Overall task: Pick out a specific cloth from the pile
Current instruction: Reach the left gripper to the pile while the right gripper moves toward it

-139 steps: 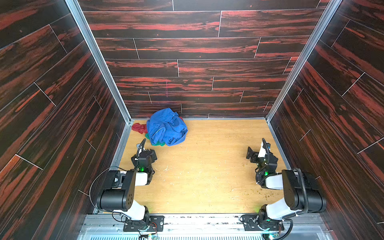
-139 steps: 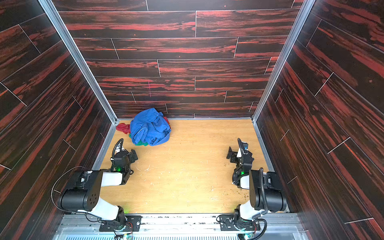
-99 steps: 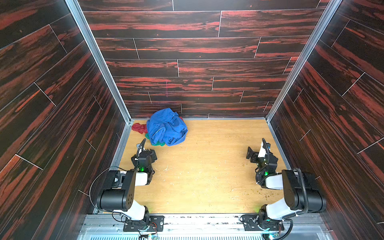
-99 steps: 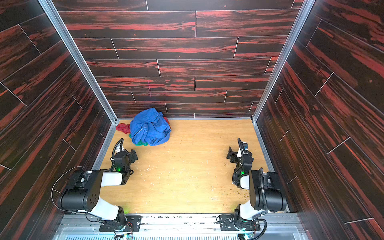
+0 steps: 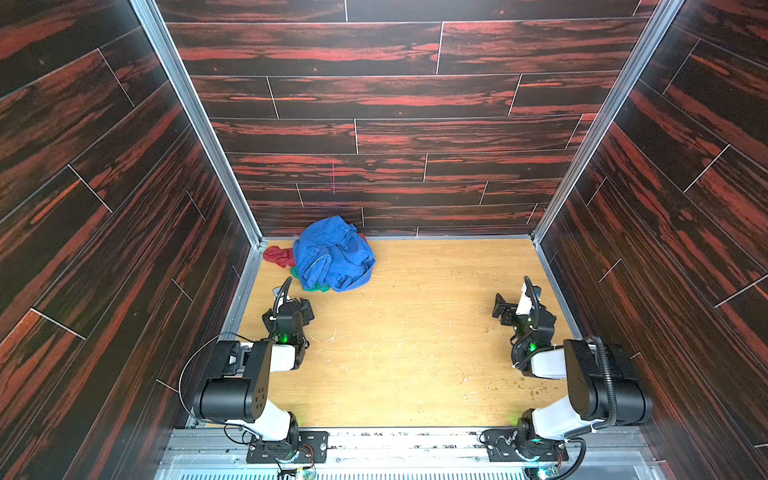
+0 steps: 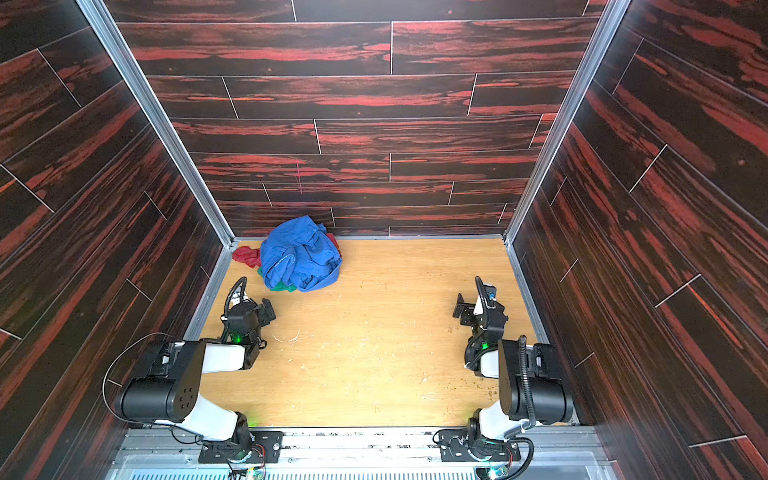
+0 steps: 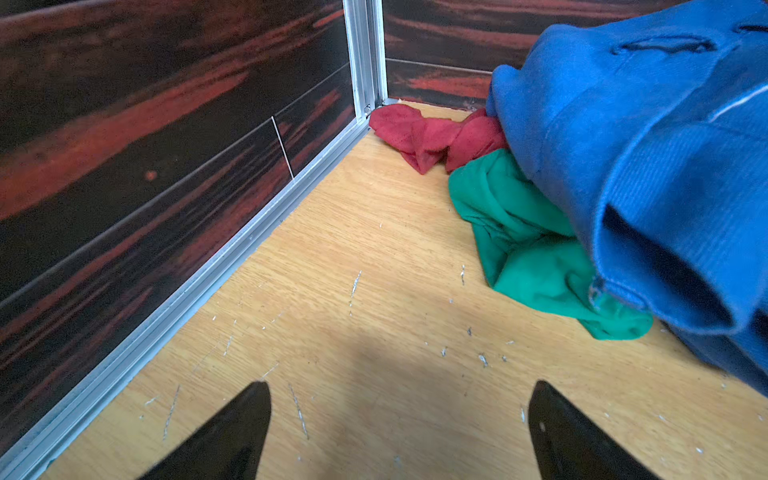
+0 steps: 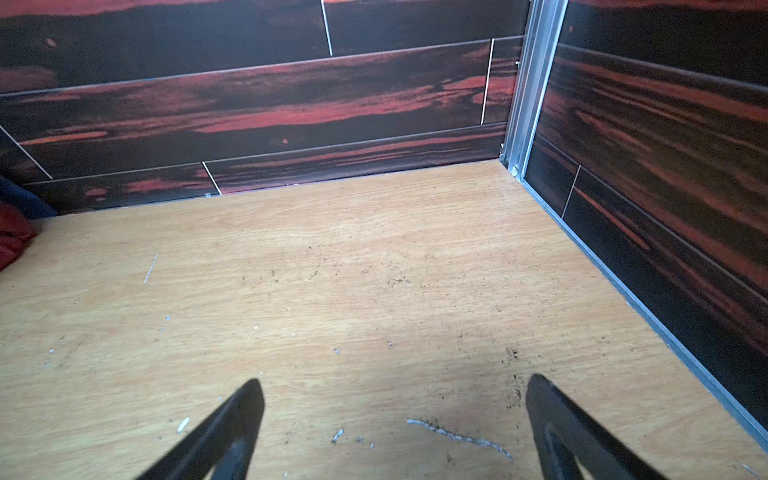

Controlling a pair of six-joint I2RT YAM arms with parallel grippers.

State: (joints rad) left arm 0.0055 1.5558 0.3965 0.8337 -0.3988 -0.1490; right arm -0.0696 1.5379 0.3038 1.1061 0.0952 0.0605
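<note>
Only left wrist view shows green cloth [image 7: 528, 245] broadly.

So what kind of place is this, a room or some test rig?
Probably a robot test cell: left arm and right arm bolted to a metal rail, a scratched plywood table boxed in by wood-print wall panels, with one pile of cloths.

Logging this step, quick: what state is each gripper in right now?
Left gripper: open, holding nothing, short of the green cloth.
Right gripper: open, holding nothing.
</note>
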